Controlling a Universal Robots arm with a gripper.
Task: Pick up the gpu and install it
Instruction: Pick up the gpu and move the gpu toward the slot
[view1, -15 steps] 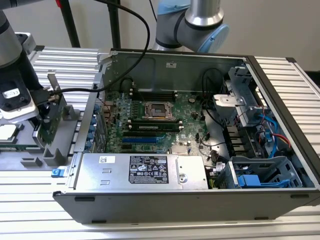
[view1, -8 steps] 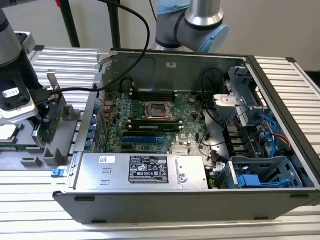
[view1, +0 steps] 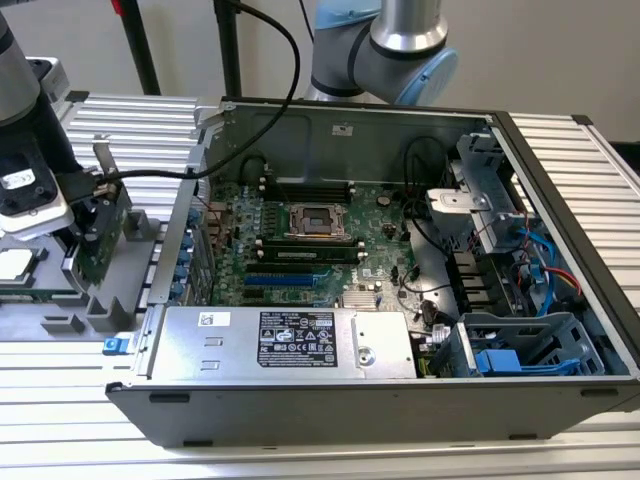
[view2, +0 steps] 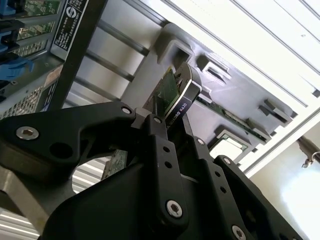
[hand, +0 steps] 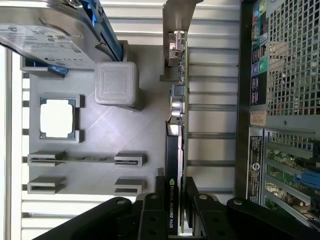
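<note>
I am gripping the graphics card (hand: 177, 115) with my tool (hand: 175, 192). In both wrist views the two fingers are pressing on opposite faces of it, one on the black cooler and one on the green board side. The card is standing on edge in the gray holder (hand: 100, 135). In the exterior view that holder is sitting on the slatted counter (view1: 560, 450), just beside the open computer case (view1: 350, 120) on the exterior view's left. The card's silver bracket is pointing up beside my tool there.

By my reading, I am working on the pick-up, and the card is not yet clear of its slot. To do this well, I am judging that the pull should run straight along the holder's slot, with the card staying upright, because a tilt could jam its edge against the slot walls. My grip is sitting near one end of the card rather than its middle, so the far end with the bracket may swing. A slow, even lift seems wise.

The hard drive (hand: 45, 30) and the processor chip (hand: 57, 117) are lying in the same holder, apart from my fingers.
</note>
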